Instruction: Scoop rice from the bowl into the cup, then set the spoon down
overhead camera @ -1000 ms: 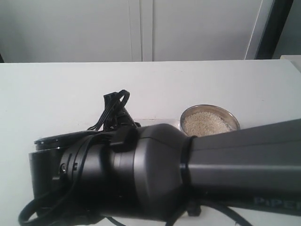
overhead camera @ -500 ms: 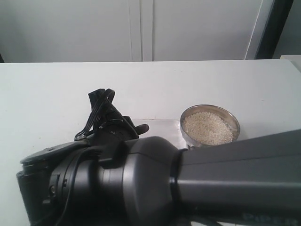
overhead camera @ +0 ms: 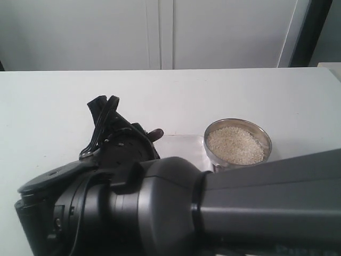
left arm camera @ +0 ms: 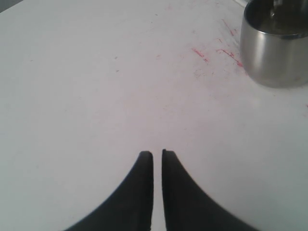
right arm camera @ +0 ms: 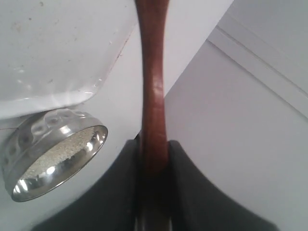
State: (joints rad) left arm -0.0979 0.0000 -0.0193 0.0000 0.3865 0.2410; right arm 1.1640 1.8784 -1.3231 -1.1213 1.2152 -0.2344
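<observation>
The steel bowl (overhead camera: 237, 143) stands on the white table right of centre, filled with off-white rice (overhead camera: 234, 145). In the right wrist view the bowl (right arm camera: 33, 144) and its rice (right arm camera: 60, 153) appear beside the fingers. My right gripper (right arm camera: 154, 144) is shut on the slim handle of the reddish-brown wooden spoon (right arm camera: 153, 86); the spoon's oval bowl is out of that view. A dark brown end of the spoon (overhead camera: 155, 134) pokes out beside the right wrist. The steel cup (left arm camera: 275, 45) shows only in the left wrist view, well apart from my left gripper (left arm camera: 157, 154), which is part open and holds nothing.
The right arm's thick black body (overhead camera: 213, 213) fills the front of the exterior view and hides the table there. A glossy white mat (overhead camera: 181, 144) lies left of the bowl. Red smears (left arm camera: 202, 53) mark the table near the cup. White cabinet doors (overhead camera: 160, 32) stand behind.
The right wrist has swung leftward and a little up, carrying the spoon; its brown end now shows beside the wrist. More of the bowl is uncovered.
</observation>
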